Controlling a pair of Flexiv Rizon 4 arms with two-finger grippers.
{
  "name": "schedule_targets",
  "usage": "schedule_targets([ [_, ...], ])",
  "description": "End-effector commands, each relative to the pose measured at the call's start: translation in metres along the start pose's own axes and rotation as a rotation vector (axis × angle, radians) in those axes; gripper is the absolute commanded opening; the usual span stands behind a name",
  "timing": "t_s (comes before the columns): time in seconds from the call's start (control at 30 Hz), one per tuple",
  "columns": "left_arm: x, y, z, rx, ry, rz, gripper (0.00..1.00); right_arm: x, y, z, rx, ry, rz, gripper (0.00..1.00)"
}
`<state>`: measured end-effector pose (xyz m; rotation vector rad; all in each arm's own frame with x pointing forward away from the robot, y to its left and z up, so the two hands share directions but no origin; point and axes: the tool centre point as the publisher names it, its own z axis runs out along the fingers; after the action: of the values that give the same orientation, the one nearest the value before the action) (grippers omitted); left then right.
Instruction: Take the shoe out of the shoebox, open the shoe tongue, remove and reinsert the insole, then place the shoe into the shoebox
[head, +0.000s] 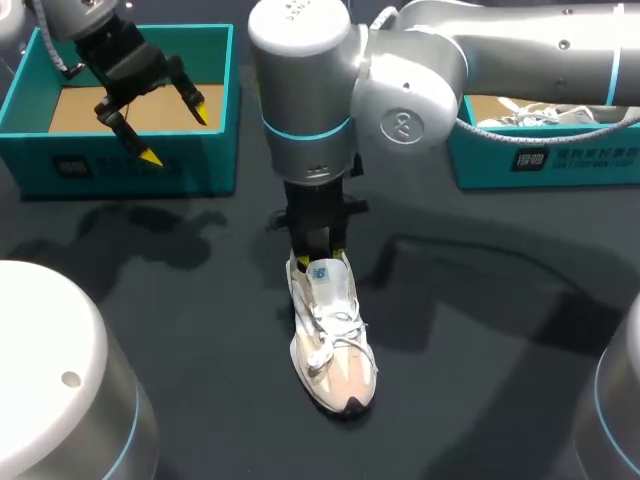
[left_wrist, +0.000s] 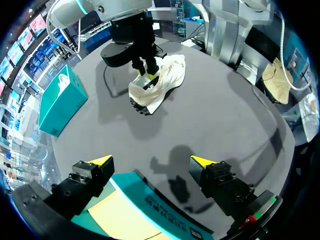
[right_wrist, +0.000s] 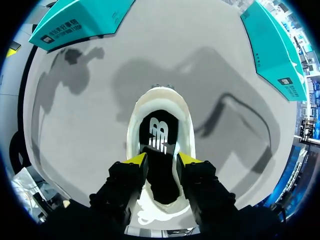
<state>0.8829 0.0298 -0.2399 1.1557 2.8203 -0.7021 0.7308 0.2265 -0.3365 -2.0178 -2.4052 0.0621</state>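
— Shoebox at the far left: what does it show?

— The left shoebox (head: 190, 162) is teal and open-topped, with a bare tan floor. Its front wall carries a small printed label (head: 80, 166), too faint to read.

— And the arm there?

— The left gripper (head: 175, 132) hangs over that front wall with its yellow tips spread wide and nothing between them.

— Where is the shoe?

— The shoe (head: 335, 345), white and beige with white laces, sits sole down on the dark table (head: 480, 330). It is outside both boxes, toe toward the near edge. Its tongue (head: 325, 282) bears a small blue mark, too small to read.

— The right arm?

— It comes in from the right and reaches past the middle. The right gripper (right_wrist: 161, 160) points down at the shoe's heel opening, its tips a narrow gap apart, gripping nothing that I can see. The black insole (right_wrist: 159, 120) shows in that gap, lying inside the shoe, with a white logo printed on it.

— Far right?

— The right shoebox (head: 600, 168) is teal too and stands well apart from the shoe. Its front wall has a square white mark (head: 527, 160) beside rows of white characters. Something white with laces (head: 540, 114) lies inside it.
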Motion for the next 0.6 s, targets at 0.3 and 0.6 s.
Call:
schedule_targets([
  [0.3,-0.0002,0.0,-0.0004,-0.002,0.002,0.0,1.0,0.002,-0.0017,0.0144,0.016,0.047,-0.018,0.46],
  [0.6,-0.0002,0.0,-0.0004,-0.002,0.002,0.0,1.0,0.0053,-0.0049,0.0168,0.025,0.059,-0.018,0.79],
])
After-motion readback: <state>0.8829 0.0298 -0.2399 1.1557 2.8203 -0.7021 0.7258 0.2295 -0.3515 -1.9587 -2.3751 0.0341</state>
